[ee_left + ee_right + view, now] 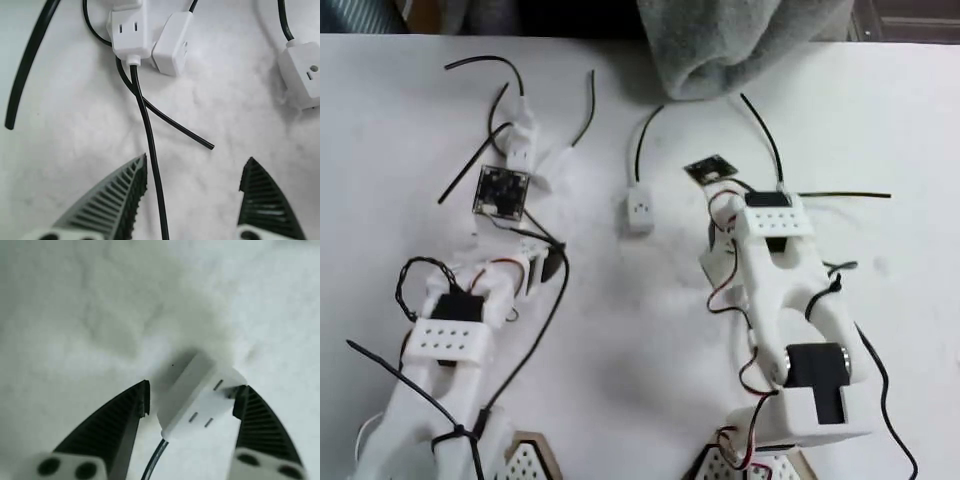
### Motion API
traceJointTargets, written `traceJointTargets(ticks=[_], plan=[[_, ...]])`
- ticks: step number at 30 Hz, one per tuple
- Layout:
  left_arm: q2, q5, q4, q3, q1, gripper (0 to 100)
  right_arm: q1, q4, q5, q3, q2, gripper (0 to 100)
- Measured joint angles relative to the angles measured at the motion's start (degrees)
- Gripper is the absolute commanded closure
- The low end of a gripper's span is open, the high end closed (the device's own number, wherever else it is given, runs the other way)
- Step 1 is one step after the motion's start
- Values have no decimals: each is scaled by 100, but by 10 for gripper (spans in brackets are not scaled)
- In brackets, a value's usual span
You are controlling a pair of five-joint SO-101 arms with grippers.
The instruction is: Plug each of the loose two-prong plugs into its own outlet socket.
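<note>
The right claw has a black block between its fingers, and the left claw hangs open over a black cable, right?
No. The block in the right claw is white, as the right wrist view shows. The left claw does hang open over a black cable.

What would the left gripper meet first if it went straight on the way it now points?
The left gripper would probably meet the black cable first, then the white outlet; depth is unclear.

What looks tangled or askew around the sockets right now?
Two black cords cross close to the white socket, one running on between the left gripper's open fingers. The white block between the right gripper's fingers sits diagonal to them, not square.
</note>
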Motion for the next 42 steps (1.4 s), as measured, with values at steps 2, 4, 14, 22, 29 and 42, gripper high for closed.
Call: traceJointTargets(ticks=[2,4,14,22,29,42], plan=[[0,0,0,0,0,706,18,-185,-44,158,-44,735],[0,0,0,0,0,706,44,-246,-53,220,-53,772],[0,0,0,0,0,706,26,-229,-53,273,-141,885],[0,0,0,0,0,706,-202,-9,-62,308,-123,650],[0,0,0,0,0,706,-202,123,-88,0,-26,680],[0,0,-18,0,0,706,-44,1090,-378,-826,-519,683]])
